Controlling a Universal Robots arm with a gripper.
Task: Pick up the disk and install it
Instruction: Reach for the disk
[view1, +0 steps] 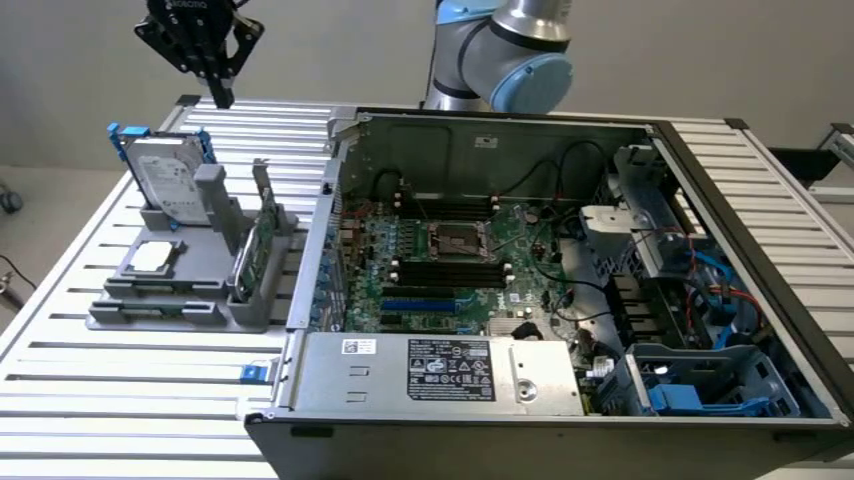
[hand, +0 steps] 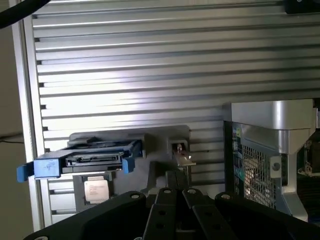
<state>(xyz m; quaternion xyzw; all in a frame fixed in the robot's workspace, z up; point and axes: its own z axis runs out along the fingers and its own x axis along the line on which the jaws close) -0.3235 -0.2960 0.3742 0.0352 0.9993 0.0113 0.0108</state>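
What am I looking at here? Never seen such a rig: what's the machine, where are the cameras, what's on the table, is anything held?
The machine is a single jointed robot arm with a black gripper at its end. One picture comes from a camera off the arm that looks over the whole table. The other comes from a camera on the wrist, looking out past the gripper.

On the slatted metal table sits an open computer case with its board exposed. At the exterior view's left is a grey holder. It carries the disk, a silver hard drive in a blue frame standing on edge. It also carries a small square processor chip and a thin green card.

The gripper is shut, holds nothing and hangs above the holder. The disk is untouched.
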